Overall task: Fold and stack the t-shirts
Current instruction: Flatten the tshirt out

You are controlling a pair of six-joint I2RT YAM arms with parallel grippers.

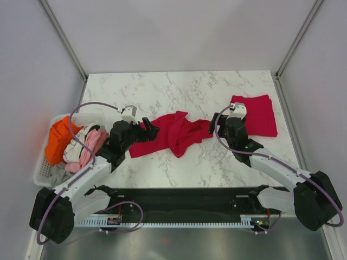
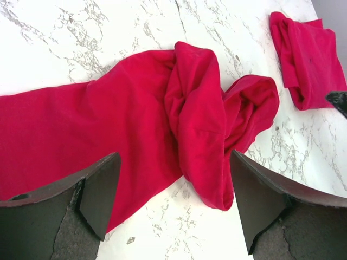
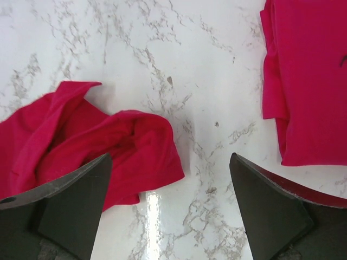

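Note:
A crumpled crimson t-shirt (image 1: 173, 134) lies bunched in the middle of the marble table; it also shows in the left wrist view (image 2: 135, 130) and its right end in the right wrist view (image 3: 103, 141). A folded crimson t-shirt (image 1: 256, 115) lies flat at the right; it also shows in the left wrist view (image 2: 309, 54) and the right wrist view (image 3: 309, 81). My left gripper (image 1: 147, 129) is open and empty over the crumpled shirt's left part (image 2: 173, 200). My right gripper (image 1: 217, 123) is open and empty over bare table between the two shirts (image 3: 171, 206).
A white basket (image 1: 43, 170) at the left edge holds orange (image 1: 59, 140), pink (image 1: 89, 145) and white clothes. Grey walls and metal posts close in the table at the back and sides. A black rail runs along the near edge.

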